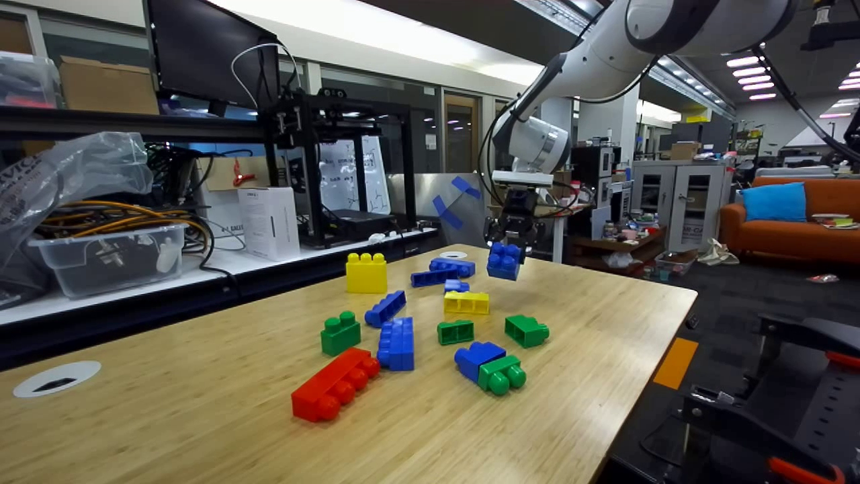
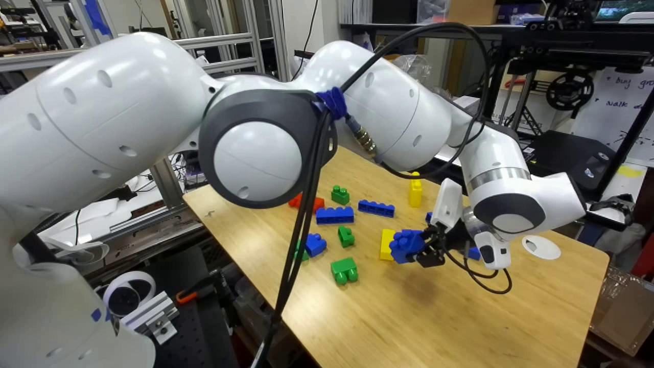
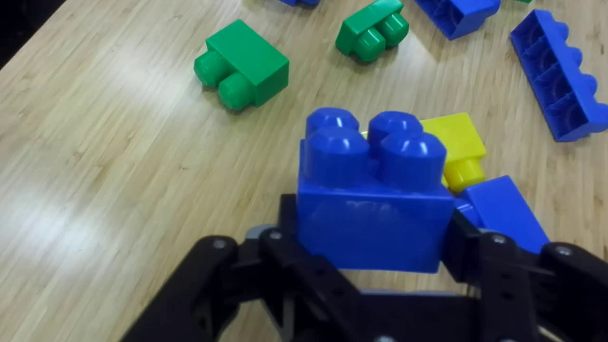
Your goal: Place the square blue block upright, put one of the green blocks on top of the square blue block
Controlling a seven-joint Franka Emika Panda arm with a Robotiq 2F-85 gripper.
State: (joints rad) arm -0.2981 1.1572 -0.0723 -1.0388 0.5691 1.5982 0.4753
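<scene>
While the gripper (image 3: 373,232) clasps a block (image 3: 375,194), a bin (image 1: 144,269) holds cables (image 1: 124,216).

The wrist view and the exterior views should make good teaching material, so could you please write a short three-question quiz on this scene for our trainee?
1. Multiple choice: is the square blue block (A) lying on the floor, (B) gripped by the tool, or (C) joined to a yellow block?
2. True or false: a green block sits on top of the square blue block.
3. Short answer: which block colour appears only once?

Key:
1. B.
2. False; nothing is stacked on it.
3. Red; there is just one red block.
</scene>
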